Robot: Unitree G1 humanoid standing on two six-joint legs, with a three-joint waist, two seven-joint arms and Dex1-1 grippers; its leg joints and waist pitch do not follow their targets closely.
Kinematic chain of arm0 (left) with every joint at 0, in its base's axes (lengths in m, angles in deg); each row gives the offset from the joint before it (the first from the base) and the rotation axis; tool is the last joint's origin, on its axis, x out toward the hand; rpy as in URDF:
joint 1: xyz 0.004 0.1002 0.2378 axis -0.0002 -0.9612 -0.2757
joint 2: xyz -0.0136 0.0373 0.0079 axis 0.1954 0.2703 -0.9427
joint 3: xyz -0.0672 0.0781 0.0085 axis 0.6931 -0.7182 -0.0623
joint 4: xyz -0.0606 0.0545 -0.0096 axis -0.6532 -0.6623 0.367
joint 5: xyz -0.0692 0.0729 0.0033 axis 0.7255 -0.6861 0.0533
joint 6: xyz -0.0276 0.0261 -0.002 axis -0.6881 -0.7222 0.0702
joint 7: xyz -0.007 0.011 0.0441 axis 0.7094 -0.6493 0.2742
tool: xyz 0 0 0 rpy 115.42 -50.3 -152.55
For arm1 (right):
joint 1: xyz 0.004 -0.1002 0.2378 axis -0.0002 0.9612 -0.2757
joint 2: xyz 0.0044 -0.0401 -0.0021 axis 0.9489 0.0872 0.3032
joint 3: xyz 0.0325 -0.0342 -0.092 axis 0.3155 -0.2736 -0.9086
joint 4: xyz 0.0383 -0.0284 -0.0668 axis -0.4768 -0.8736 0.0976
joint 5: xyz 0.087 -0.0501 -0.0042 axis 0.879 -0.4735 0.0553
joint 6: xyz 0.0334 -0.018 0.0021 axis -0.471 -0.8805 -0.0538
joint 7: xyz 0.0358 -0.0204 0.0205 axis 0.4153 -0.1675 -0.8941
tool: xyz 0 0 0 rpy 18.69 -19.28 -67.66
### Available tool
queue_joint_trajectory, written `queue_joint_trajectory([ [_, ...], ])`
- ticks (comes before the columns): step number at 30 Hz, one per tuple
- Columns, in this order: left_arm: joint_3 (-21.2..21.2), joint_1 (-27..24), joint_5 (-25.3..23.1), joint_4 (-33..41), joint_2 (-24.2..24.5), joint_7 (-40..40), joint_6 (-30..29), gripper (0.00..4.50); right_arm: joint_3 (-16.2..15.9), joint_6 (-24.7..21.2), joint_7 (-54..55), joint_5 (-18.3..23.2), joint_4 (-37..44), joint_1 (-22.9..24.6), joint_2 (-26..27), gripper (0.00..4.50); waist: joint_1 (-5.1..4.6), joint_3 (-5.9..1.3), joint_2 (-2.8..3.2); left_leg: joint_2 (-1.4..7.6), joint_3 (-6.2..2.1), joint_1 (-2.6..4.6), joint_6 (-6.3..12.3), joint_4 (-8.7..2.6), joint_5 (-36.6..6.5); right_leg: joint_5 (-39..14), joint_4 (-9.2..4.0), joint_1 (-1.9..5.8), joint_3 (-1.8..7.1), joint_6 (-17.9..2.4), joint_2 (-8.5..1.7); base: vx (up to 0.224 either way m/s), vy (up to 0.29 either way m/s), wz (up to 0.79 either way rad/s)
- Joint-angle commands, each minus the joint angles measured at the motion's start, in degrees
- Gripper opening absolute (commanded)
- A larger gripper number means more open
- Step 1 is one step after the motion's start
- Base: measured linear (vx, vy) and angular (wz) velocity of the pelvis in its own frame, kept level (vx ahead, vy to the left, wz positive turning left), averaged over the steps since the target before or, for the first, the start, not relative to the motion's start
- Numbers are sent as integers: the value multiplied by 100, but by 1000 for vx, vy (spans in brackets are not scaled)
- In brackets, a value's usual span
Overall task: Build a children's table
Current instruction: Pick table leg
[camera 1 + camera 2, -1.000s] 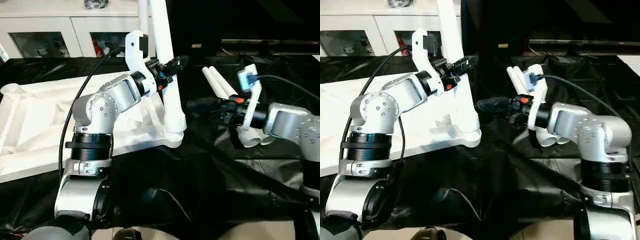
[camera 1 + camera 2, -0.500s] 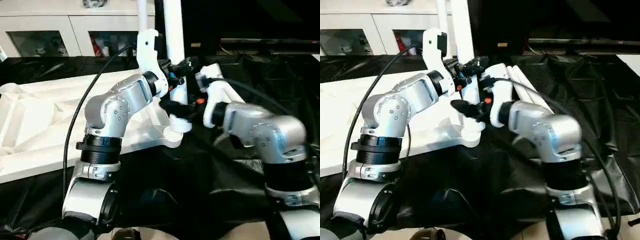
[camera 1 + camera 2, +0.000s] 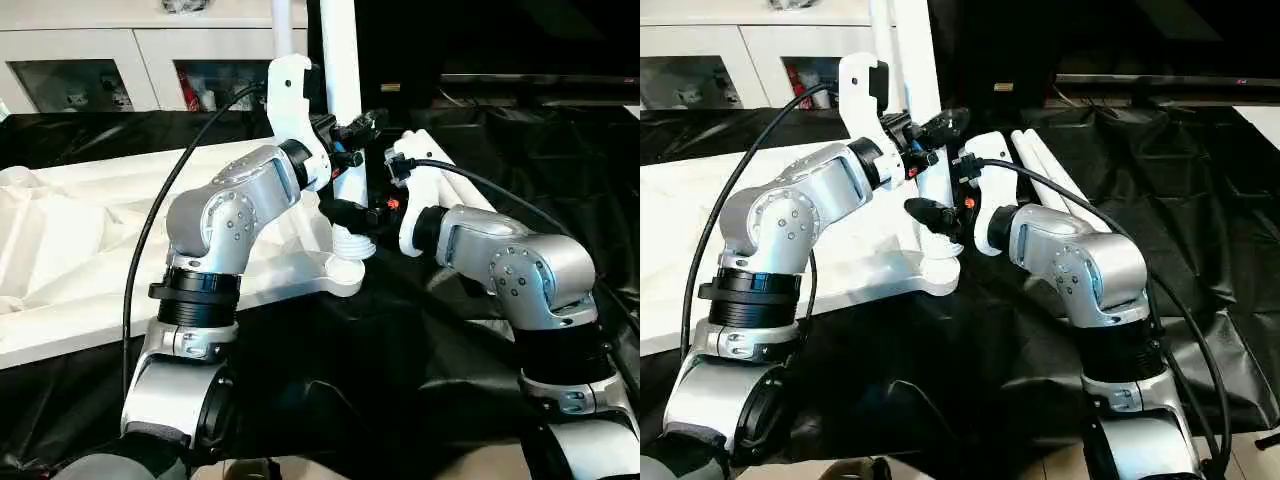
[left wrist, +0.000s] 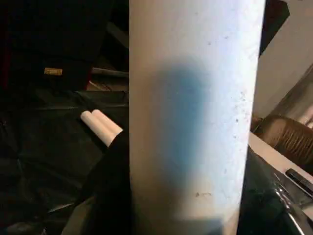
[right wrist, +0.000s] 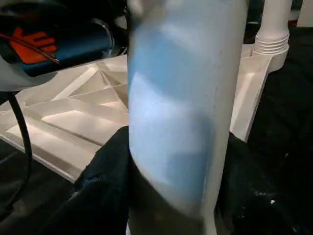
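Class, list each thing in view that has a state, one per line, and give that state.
Table top: upside down, ribbed underside up.
Upright leg: standing in the near corner socket.
Spare legs: lying loose on the black cloth.
Left claw: closed around the upright leg.
Right claw: at the leg's lower part.

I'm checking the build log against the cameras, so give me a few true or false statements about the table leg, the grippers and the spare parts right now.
1. A white leg stands upright in a corner socket of the tabletop. True.
2. The left gripper is closed around that leg. True.
3. The right gripper hangs far off to the side over the black cloth. False: it sits at the leg's lower part, just above the socket.
4. The tabletop lies with its smooth side up. False: its ribbed underside faces up.
5. Two spare legs lie on the cloth behind the right arm. True.
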Motion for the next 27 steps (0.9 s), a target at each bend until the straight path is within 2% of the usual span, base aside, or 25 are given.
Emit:
queue_joint_trajectory([
  [1, -56, 37, -119, 45, 75, -29, 69, 188, 77, 93, -65, 21, 85, 67, -20, 191, 1, -469, -61, 212, -55, 197, -14, -368, -473, 346, -386, 276, 225, -1295, -275, 0, 0, 0],
  [2, -85, 27, -133, 54, 95, 3, 68, 188, 89, 107, -91, 45, 94, 73, -27, 191, 3, -471, -60, 215, -56, 195, -9, -368, -455, 347, -383, 277, 225, -1292, -277, 0, 0, 0],
  [3, -101, 17, -149, 62, 112, 16, 74, 223, 93, 143, -177, 78, 110, 80, -66, 191, 6, -476, -53, 216, -56, 199, -8, -364, -456, 358, -386, 276, 226, -1291, -276, 0, 0, 0],
  [4, -102, 16, -151, 61, 114, 18, 76, 223, 93, 149, -190, 82, 111, 80, -72, 191, 8, -475, -57, 218, -54, 200, -7, -364, -456, 375, -384, 277, 226, -1296, -276, 0, 0, 0],
  [5, -35, 7, -21, 93, 107, 97, 9, 258, 124, 173, -376, 187, 155, 102, -138, 191, 10, -477, -60, 213, -52, 197, 6, -361, -456, 403, -380, 285, 225, -1313, -278, 0, 0, 0],
  [7, 17, 7, 58, 105, 109, 164, -7, 263, 160, 202, -599, 316, 211, 130, -212, 191, 17, -474, -58, 213, -48, 198, 30, -358, -475, 417, -383, 288, 226, -1319, -273, 0, 0, 0],
  [9, 246, 37, 325, 57, 74, 288, -76, 263, 343, 149, -1117, 735, 395, 205, -346, 191, 19, -477, -59, 212, -50, 192, 70, -355, -462, 465, -377, 296, 225, -1347, -278, 0, 0, 0],
  [10, 388, 52, 563, 14, 84, 455, -198, 299, 478, 53, -1440, 1029, 505, 245, -447, 191, 36, -480, -63, 203, -40, 188, 140, -340, -472, 494, -371, 307, 225, -1446, -285, 0, 0, 0],
  [11, 388, 52, 563, 14, 84, 455, -198, 299, 478, 53, -1440, 1029, 505, 245, -447, 191, 49, -482, -64, 206, -43, 190, 161, -337, -464, 492, -373, 306, 221, -1467, -291, 0, 0, 0],
  [12, 482, 22, 958, 35, 163, 922, -447, 304, 634, -105, -1785, 1368, 609, 287, -578, 191, 42, -481, -72, 198, -38, 192, 197, -331, -429, 479, -368, 300, 215, -1515, -283, 0, 0, 0],
  [14, 519, -35, 1456, 89, 321, 1652, -732, 304, 787, -292, -2245, 1758, 706, 339, -798, 191, 67, -483, -64, 202, -34, 197, 262, -325, -422, 421, -364, 294, 214, -1573, -280, 0, 0, 0],
  [17, 552, -33, 1721, 75, 414, 2021, -872, 304, 813, -354, -2548, 1912, 721, 379, -977, 191, 61, -477, -53, 216, -33, 205, 284, -329, -496, 310, -374, 278, 206, -1659, -282, 0, 0, 0],
  [20, 564, 50, 1975, -15, 495, 2403, -1081, 304, 724, -421, -2931, 2019, 752, 454, -1244, 191, 69, -469, -46, 215, -31, 208, 223, -336, -593, 104, -392, 286, 212, -1611, -286, 0, 0, 0],
  [22, 529, 52, 2056, 15, 530, 2557, -1138, 267, 743, -447, -2978, 2077, 741, 460, -1286, 191, 74, -460, -38, 223, -34, 214, 182, -346, -645, 11, -403, 272, 216, -1599, -285, 0, 0, 0],
  [26, 683, 84, 2224, -103, 455, 2473, -1151, 265, 798, -480, -2968, 2160, 714, 449, -1303, 191, 85, -465, -45, 222, -35, 212, 120, -349, -658, -26, -402, 272, 214, -1600, -289, 0, 0, 0],
  [27, 702, 95, 2196, -158, 442, 2423, -1127, 230, 800, -474, -2971, 2155, 708, 447, -1306, 191, 95, -471, -47, 222, -39, 212, 105, -347, -653, -34, -404, 282, 214, -1577, -297, 0, 0, 0],
])
